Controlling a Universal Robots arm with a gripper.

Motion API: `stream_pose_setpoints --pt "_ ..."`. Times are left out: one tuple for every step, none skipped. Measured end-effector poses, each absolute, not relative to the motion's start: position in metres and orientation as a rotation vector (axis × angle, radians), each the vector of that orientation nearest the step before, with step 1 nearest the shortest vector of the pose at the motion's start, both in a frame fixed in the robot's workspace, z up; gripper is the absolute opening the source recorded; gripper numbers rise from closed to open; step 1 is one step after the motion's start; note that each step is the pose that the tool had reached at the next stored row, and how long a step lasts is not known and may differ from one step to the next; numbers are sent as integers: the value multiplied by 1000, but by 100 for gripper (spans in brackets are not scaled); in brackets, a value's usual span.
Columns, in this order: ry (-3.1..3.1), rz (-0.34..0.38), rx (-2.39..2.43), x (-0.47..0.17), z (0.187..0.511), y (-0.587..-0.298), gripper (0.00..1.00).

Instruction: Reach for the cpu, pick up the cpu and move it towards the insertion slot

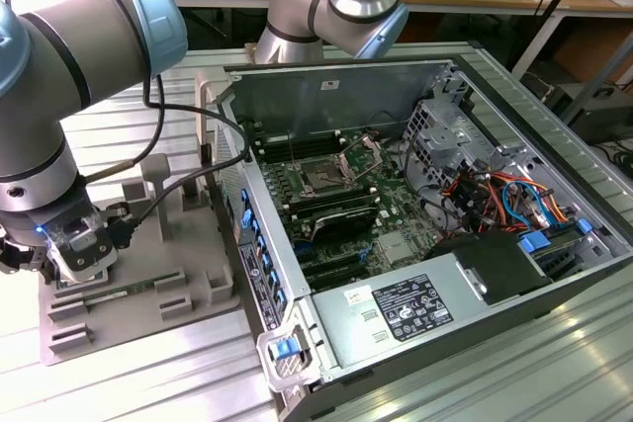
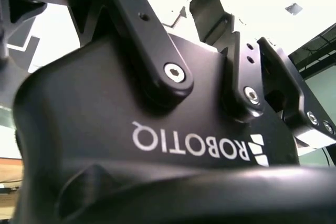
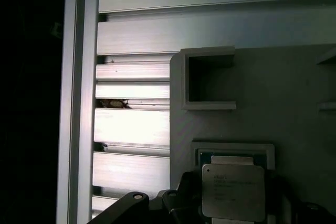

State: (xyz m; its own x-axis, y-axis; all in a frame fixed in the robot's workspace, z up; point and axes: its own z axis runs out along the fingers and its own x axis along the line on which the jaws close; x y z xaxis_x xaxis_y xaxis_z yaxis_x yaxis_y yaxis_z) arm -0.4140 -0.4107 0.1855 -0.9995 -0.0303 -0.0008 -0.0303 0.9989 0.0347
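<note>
First wrist view shows a flat, square, silvery cpu [image 3: 233, 191].

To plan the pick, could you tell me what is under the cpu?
The cpu lies over a rimmed pocket in the grey holder; the pocket's floor is hidden beneath it.

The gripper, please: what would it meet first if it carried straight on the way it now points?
Most likely the cpu, lying flat in the grey fixture directly ahead of the gripper. In the first wrist view the gap between them is unclear.
</note>
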Motion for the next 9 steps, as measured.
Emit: stream_pose_setpoints --pt "3140 55 -48 -414 186 -411 68" --pt "3140 55 -48 -414 186 -411 68" --pt "3140 55 -48 -414 186 -411 68" --pt "3140 55 -48 -414 186 -411 68" --pt "3140 55 -48 -414 186 -411 68" --pt "3140 55 -48 -414 186 -411 68" --pt "3140 55 -48 -414 186 -411 68" --pt "3140 55 -48 -414 186 -411 66" --pt "3140 55 -48 -414 186 -411 60"
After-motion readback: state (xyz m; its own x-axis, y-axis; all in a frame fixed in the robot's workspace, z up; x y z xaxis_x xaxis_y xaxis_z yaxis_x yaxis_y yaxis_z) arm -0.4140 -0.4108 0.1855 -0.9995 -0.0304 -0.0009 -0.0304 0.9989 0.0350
